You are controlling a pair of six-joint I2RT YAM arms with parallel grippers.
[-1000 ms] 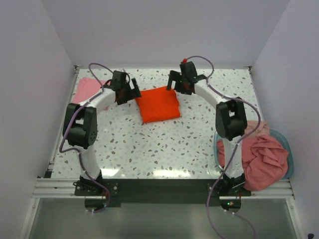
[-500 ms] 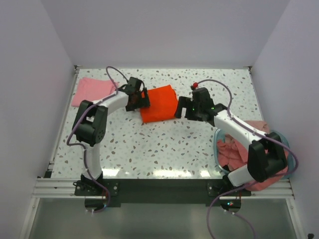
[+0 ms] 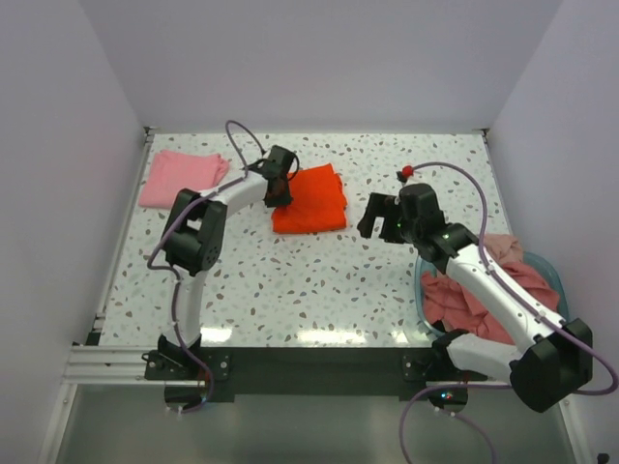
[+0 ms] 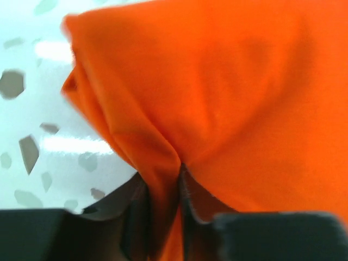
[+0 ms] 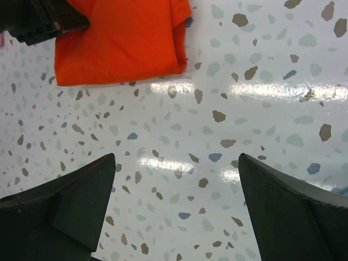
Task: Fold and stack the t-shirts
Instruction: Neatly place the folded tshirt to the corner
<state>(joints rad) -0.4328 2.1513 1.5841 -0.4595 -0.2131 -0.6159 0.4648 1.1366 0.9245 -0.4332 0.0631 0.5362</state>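
The bright orange-red t-shirt (image 3: 311, 201) lies folded on the speckled table (image 3: 290, 280), toward the back middle. My left gripper (image 3: 281, 193) is at the shirt's left edge. In the left wrist view a ridge of the orange-red t-shirt (image 4: 244, 98) is pinched between the fingers of my left gripper (image 4: 162, 217), which is shut on it. My right gripper (image 3: 372, 224) hangs open to the right of the shirt, above bare table. The right wrist view shows the orange-red t-shirt (image 5: 119, 43) ahead of my right gripper (image 5: 176, 163), with nothing between the fingers. A light pink t-shirt (image 3: 179, 179) lies folded at the back left.
A round teal tub (image 3: 553, 271) at the right edge holds a heap of salmon-pink t-shirts (image 3: 484, 290), under my right arm. White walls close in the table on three sides. The left gripper's black body (image 5: 43, 19) shows in the right wrist view's top left corner.
My left gripper slid onto the orange-red t-shirt's left edge and shut on a fold of it. My right arm swung away from the shirt, right and toward the front, still open.
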